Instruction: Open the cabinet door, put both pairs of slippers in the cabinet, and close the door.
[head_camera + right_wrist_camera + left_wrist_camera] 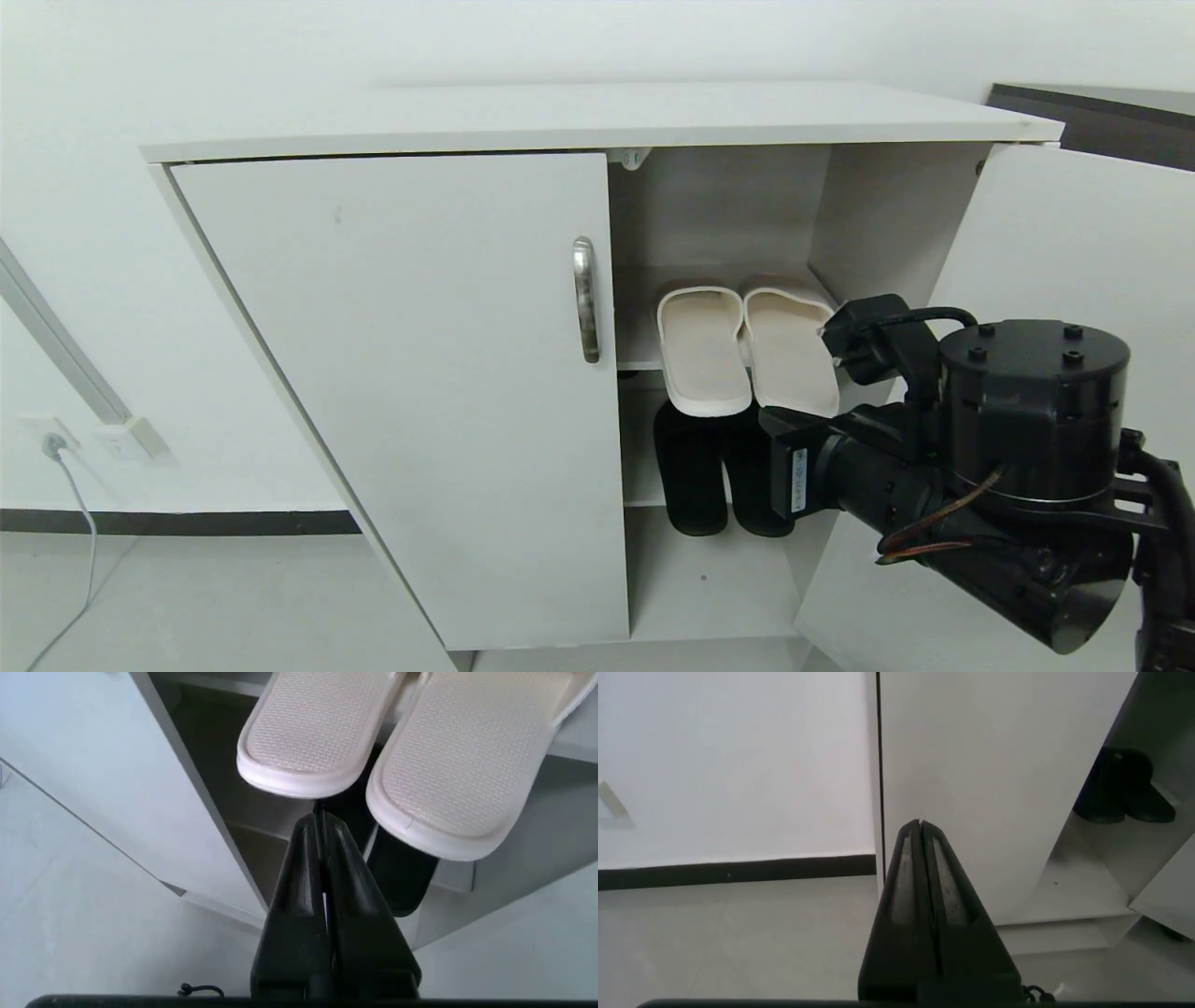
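White slippers (pixel 308 737) lie just beyond the tip of my right claw (pixel 320 826), whose fingers are pressed together with nothing between them. The pair sits side by side on the upper shelf (pixel 637 327) in the open right half of the cabinet (pixel 560 117), heels hanging out over the shelf edge. Directly beneath, the black slippers (pixel 695 476) rest on the next shelf down, heels also past the edge. The right door (pixel 1055 243) stands swung wide beside my right arm. My left claw (pixel 920 831) is likewise closed and empty, well above the floor (pixel 738 943), facing the left door (pixel 401 373), which is shut, its metal handle (pixel 585 299) upright at the inner edge.
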Robot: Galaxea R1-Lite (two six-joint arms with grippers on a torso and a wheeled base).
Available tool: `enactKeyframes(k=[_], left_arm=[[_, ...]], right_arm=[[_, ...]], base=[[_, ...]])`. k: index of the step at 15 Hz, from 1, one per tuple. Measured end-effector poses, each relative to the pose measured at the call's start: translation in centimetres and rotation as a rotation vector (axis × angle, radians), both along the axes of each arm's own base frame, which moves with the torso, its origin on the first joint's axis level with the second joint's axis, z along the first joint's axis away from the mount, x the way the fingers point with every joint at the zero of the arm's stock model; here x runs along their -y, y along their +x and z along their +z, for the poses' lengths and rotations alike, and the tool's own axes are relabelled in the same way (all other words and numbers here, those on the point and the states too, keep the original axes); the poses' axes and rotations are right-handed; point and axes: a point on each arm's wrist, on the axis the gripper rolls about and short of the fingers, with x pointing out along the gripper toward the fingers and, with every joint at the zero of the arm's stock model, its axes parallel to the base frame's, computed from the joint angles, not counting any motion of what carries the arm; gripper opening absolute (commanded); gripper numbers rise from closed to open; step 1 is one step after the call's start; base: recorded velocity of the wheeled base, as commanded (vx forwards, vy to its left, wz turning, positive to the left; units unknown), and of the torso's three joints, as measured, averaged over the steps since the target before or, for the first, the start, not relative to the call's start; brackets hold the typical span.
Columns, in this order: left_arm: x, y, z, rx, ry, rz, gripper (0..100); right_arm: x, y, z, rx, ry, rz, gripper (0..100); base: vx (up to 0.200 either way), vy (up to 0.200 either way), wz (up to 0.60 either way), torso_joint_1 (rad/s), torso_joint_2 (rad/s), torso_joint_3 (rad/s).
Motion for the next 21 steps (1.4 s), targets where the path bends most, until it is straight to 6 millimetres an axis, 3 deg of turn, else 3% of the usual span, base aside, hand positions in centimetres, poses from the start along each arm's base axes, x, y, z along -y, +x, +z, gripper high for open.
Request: enactKeyframes(k=[13, 21], left_arm=[[0.0, 0.0, 0.0, 0.0, -0.002, -0.001, 0], [0.0, 0.0, 0.0, 0.0, -0.002, 0.0, 0]], right_arm=[[0.0, 0.3, -0.7, -0.017, -0.019, -0.014, 0], [-0.1, 1.1, -2.0, -0.042, -0.056, -0.035, 0]], base=[[-0.2, 0.0, 0.0, 0.003, 0.0, 0.002], [0.0, 0.0, 0.0, 0.0, 0.0, 0.0]])
